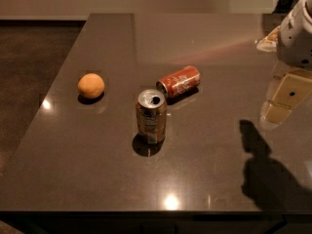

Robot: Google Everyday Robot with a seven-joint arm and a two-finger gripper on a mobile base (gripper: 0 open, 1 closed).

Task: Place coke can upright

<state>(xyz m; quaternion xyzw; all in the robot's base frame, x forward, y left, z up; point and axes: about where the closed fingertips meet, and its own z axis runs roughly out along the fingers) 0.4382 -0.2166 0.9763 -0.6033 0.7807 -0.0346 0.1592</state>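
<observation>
The red coke can [179,81] with white script lies on its side on the dark table [87,155], a little right of the middle, its silver end facing left and toward me. My gripper [284,101] hangs at the right edge of the view, well to the right of the coke can and apart from it, above the table. It holds nothing that I can see. Its shadow falls on the table at the lower right.
A brownish-gold can [151,116] stands upright just in front of the coke can, its top opened. An orange [91,86] sits to the left. The table's front edge runs along the bottom, with dark floor to the left.
</observation>
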